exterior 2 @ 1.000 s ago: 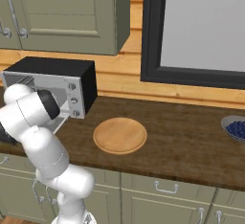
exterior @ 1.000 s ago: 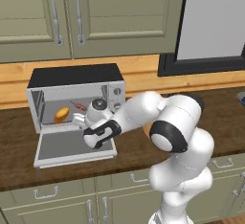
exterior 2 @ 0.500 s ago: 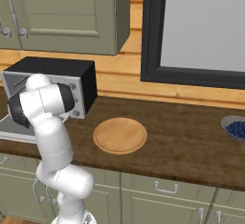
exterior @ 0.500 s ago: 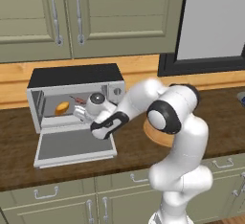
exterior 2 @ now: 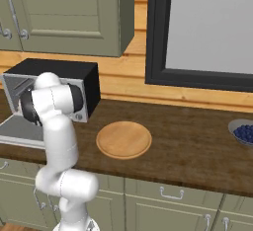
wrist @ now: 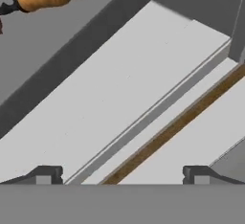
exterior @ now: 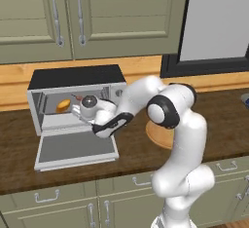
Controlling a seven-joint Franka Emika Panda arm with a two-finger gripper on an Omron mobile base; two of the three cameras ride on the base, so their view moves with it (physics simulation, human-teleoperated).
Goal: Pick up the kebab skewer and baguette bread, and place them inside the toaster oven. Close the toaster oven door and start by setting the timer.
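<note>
Pincer [wrist: 122, 173] jaws spread wide, nothing between them, touching nothing; it sits at the mouth of the toaster oven [exterior: 73, 100], above the dropped toaster oven door [exterior: 75, 149].

Baguette bread [exterior: 63, 105] is inside on the oven tray, kebab skewer [exterior: 78, 97] beside it, end hard to see.

Risk: hand hangs over the door, so closing could snag the wrist or knock the desk [exterior: 131, 154]. Skewer tip may foul the door.
</note>
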